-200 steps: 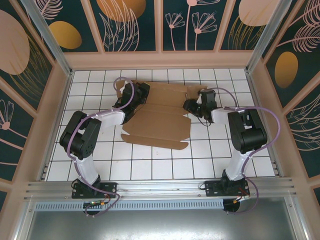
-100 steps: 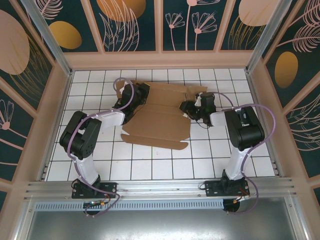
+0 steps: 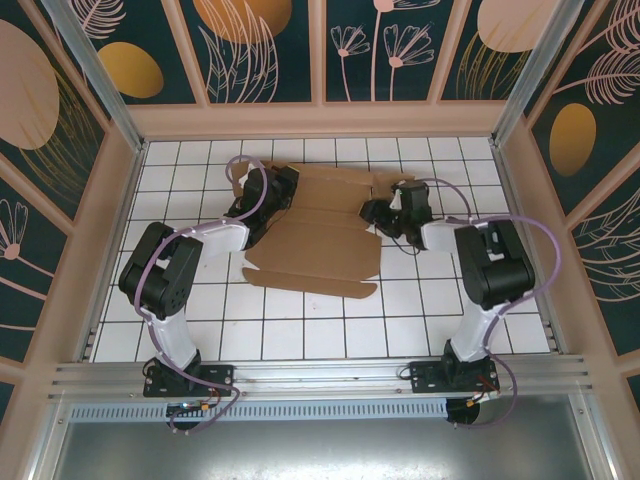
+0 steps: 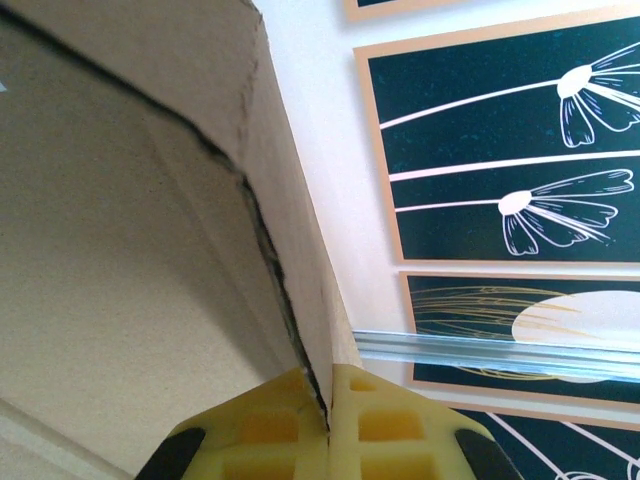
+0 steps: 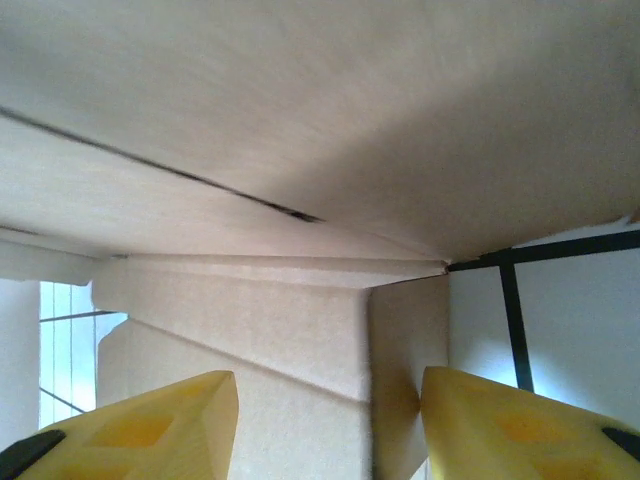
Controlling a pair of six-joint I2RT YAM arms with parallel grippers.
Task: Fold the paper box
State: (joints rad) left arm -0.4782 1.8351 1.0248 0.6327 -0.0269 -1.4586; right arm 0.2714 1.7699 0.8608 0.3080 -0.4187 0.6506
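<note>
Left jaws pinching a paper box [image 3: 320,240] flap edge, right jaws wide, cardboard hiding most beyond them

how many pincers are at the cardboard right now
2. The left pincer is shut on a flap at the far-left corner of the cardboard. The right pincer is open at its far-right edge. No others seem hidden.

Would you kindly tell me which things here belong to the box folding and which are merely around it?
Part of the job: paper box; left gripper, shut on its edge; right gripper, open, cardboard in front of it.
Just surroundings: table; wall panels; rail.
</note>
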